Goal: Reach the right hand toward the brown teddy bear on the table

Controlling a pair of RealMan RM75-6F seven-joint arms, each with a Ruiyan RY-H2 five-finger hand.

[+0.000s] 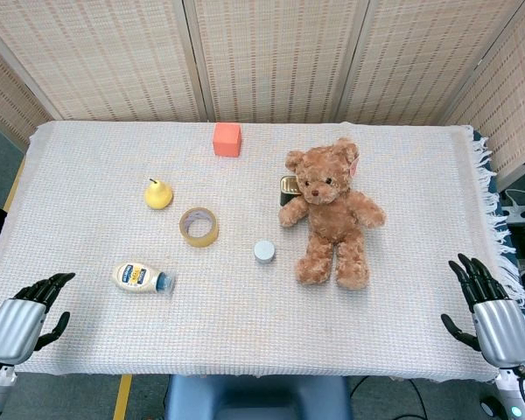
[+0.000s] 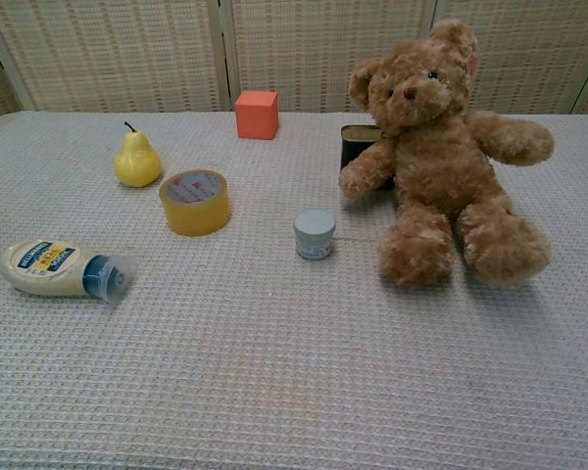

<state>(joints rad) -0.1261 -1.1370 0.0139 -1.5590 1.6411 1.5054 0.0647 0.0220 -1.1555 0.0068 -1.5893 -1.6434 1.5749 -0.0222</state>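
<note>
The brown teddy bear point(image 1: 331, 212) point(image 2: 439, 160) sits upright right of the table's middle, facing the front edge with its legs stretched forward. My right hand point(image 1: 487, 310) hovers at the front right corner, open, fingers spread and pointing away from me, well right of and nearer than the bear. Over at the front left corner my left hand point(image 1: 26, 313) is open too, holding nothing. Neither hand appears in the chest view.
A dark tin point(image 1: 288, 187) stands just behind the bear's arm. A small grey-lidded jar point(image 1: 264, 252), a tape roll point(image 1: 199, 227), a yellow pear point(image 1: 157, 193), an orange cube point(image 1: 227, 139) and a lying mayonnaise bottle point(image 1: 142, 277) dot the white cloth point(image 1: 420, 157).
</note>
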